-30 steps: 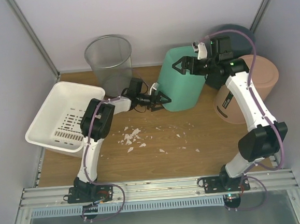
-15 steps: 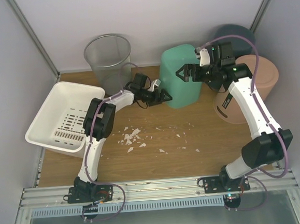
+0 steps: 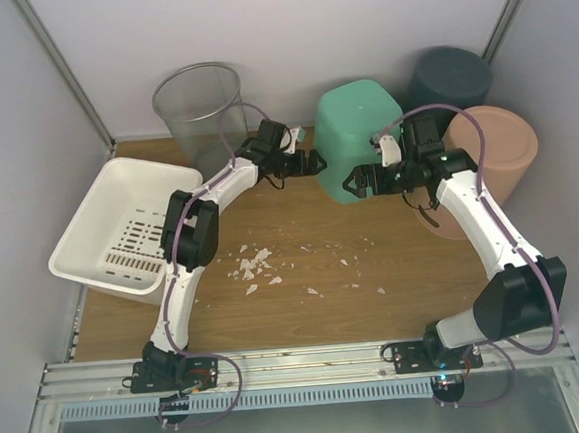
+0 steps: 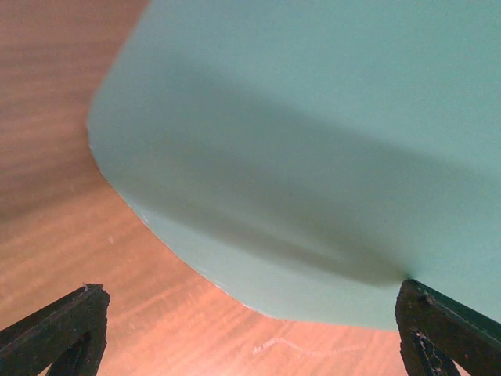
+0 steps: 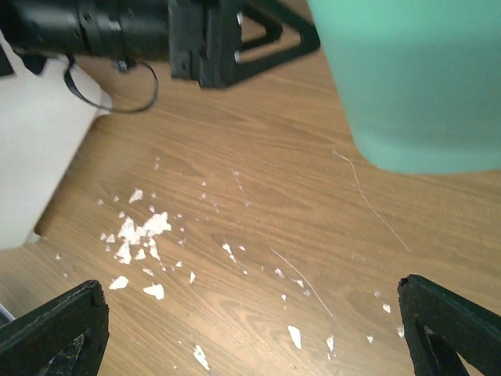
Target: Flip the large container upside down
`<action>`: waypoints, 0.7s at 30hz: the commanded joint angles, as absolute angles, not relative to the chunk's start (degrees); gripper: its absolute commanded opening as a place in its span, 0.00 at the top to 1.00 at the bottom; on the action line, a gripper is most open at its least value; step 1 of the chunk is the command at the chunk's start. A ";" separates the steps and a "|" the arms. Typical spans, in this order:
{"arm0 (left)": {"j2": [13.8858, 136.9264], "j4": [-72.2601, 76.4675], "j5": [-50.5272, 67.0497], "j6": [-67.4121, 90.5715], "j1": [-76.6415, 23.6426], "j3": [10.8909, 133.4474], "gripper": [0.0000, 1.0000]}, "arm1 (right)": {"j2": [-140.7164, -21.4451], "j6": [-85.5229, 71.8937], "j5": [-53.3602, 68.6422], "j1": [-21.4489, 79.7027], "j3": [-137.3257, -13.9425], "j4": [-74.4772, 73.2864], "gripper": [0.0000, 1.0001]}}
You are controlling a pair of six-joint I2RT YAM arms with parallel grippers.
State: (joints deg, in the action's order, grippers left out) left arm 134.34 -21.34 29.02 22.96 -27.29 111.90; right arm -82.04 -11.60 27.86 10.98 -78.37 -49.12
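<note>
Large green container [image 3: 360,131] at upper centre of the top view, on the wooden table [image 3: 404,268]. Closed face up, no mouth visible from above. In left wrist view, lower edge [image 4: 235,290] right down at the wood.

Left gripper [image 3: 311,162] just left of the container wall, claw spread wide, nothing held. Left wrist view: both fingertips [image 4: 86,301] at the bottom corners, green wall filling the upper right of the frame, bare wood at the left and along the bottom. Contact with the wall: cannot tell.

Right gripper [image 3: 353,182] at the container's lower front edge, claw also spread wide, empty. Right wrist view: fingertips [image 5: 82,298] at the bottom corners over bare wood, container [image 5: 407,78] off to upper right and outside the claw, left gripper [image 5: 235,39] across the top left.

Surroundings, top view:
- wire mesh bin [image 3: 201,108] upper left, upright, just beyond the left arm's forearm
- white slotted basket [image 3: 120,225] left, tilted, near the left arm's elbow
- dark grey bin [image 3: 449,79] upper right, just beside the green one
- tan bin [image 3: 495,145] right, upright, partly hidden by the right arm
- white scraps [image 3: 253,264] scattered centre, also mid-left in right wrist view [image 5: 141,231]

Tight on the right side: grey and tan bins close against the container and the right arm.
</note>
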 commanded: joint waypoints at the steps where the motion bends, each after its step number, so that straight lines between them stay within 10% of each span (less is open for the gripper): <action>1: 137.53 -20.12 22.99 22.13 -27.60 116.35 0.01 | -79.72 -9.51 25.41 11.50 -75.13 -48.28 0.00; 21: 142.28 -15.84 13.17 16.57 -28.08 128.86 0.01 | -94.22 -2.97 14.23 11.44 -72.94 -39.47 0.00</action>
